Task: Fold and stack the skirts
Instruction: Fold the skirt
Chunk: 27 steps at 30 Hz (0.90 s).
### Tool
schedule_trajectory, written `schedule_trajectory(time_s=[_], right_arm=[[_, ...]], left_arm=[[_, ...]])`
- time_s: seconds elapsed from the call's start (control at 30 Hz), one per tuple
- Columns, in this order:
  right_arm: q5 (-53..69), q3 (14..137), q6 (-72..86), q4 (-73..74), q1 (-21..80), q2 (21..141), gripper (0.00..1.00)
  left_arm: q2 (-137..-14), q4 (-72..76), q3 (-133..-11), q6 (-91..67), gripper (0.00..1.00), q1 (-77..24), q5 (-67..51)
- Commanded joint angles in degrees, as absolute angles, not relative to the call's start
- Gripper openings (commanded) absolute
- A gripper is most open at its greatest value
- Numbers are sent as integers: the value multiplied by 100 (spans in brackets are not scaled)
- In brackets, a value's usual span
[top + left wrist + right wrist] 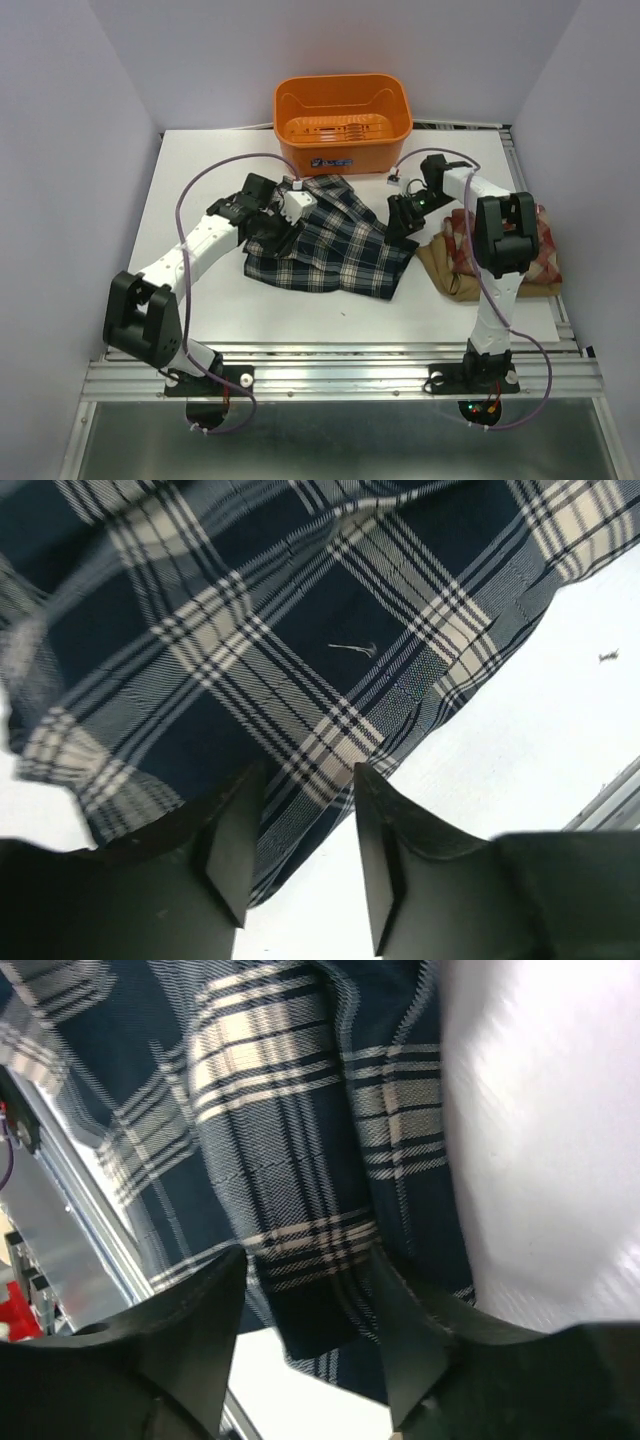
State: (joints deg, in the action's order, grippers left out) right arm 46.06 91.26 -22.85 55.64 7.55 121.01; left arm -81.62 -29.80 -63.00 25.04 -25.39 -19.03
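Left hand (305,780) and right hand (305,1255) hover half-open over the navy plaid skirt (340,245) mid-frame, gripping nothing. The blue label (330,162) on the orange basket (385,135) is too small to read.

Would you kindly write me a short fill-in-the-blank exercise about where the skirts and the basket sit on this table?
1. The navy and white plaid pleated cloth skirt lies ____ the orange plastic basket and the near edge of the white table.
2. The plain tan cloth skirt is at the ____ of a pile, with the red-and-white plaid cloth skirt on it.
3. That pile lies on the robot's ____ side.
Missing words: between; bottom; right.
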Motion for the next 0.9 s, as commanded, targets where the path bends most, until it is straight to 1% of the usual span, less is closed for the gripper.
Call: schedule_trajectory(time_s=[0.0, 0.03, 0.07, 0.17, 0.27, 0.37, 0.4, 0.43, 0.47, 0.5, 0.53, 0.63, 0.67, 0.7, 0.73, 0.77, 0.8, 0.83, 0.87], right_arm=[[4517, 8406, -2127, 5037, 808, 11769, 53], [4535, 8254, -2118, 4993, 887, 11725, 52], [4553, 8096, -2066, 4931, 940, 11620, 51], [4675, 7551, -1812, 4642, 1185, 11366, 50], [4929, 7068, -1400, 4308, 1466, 11145, 50], [5229, 6593, -984, 3868, 1687, 10803, 55], [5343, 6505, -732, 3693, 1740, 10723, 61], [5483, 6434, -564, 3613, 1801, 10549, 64], [5711, 6329, -293, 3534, 1802, 10469, 66], [5756, 6337, -229, 3490, 1802, 10389, 72], [5792, 6389, -176, 3498, 1802, 10232, 74], [5731, 6434, -18, 3472, 1600, 9871, 78], [5617, 6451, 235, 3454, 1547, 9644, 79], [5521, 6434, 324, 3402, 1495, 9537, 80], [5398, 6407, 447, 3349, 1416, 9449, 79], [5022, 6346, 544, 3270, 1415, 9361, 79], [4818, 6215, 684, 3148, 1415, 9230, 79], [4573, 6136, 729, 3086, 1415, 9194, 79], [4527, 6048, 790, 2928, 1415, 9159, 78]], left_arm=[[-8621, -3323, -6197, 2602, 48, -2488, -2137], [-8944, -3270, -6179, 2575, 45, -2453, -1927], [-9121, -3156, -6170, 2540, 38, -2391, -1838], [-9665, -2875, -6213, 2461, 30, -1943, -1645], [-9966, -2629, -6398, 2610, 23, -1539, -1205], [-10133, -2373, -6661, 2943, 22, -1292, -818], [-10134, -2303, -6793, 3127, 22, -1275, -756], [-10108, -2259, -6846, 3225, 22, -1257, -721], [-9986, -2241, -6899, 3330, 26, -1257, -747], [-9906, -2250, -6995, 3470, 28, -1257, -764], [-9662, -2294, -7048, 3533, 35, -1257, -1026], [-9055, -2461, -7067, 3735, 50, -1266, -1580], [-8548, -2548, -7023, 3918, 59, -1274, -2095], [-8299, -2549, -6909, 4024, 63, -1361, -2309], [-8053, -2549, -6856, 4104, 66, -1467, -2468], [-7642, -2558, -6786, 4287, 69, -1624, -2478], [-7472, -2610, -6689, 4393, 69, -1826, -2461], [-7227, -2645, -6654, 4621, 69, -2307, -2426], [-7146, -2741, -6584, 4745, 69, -2555, -2426]])
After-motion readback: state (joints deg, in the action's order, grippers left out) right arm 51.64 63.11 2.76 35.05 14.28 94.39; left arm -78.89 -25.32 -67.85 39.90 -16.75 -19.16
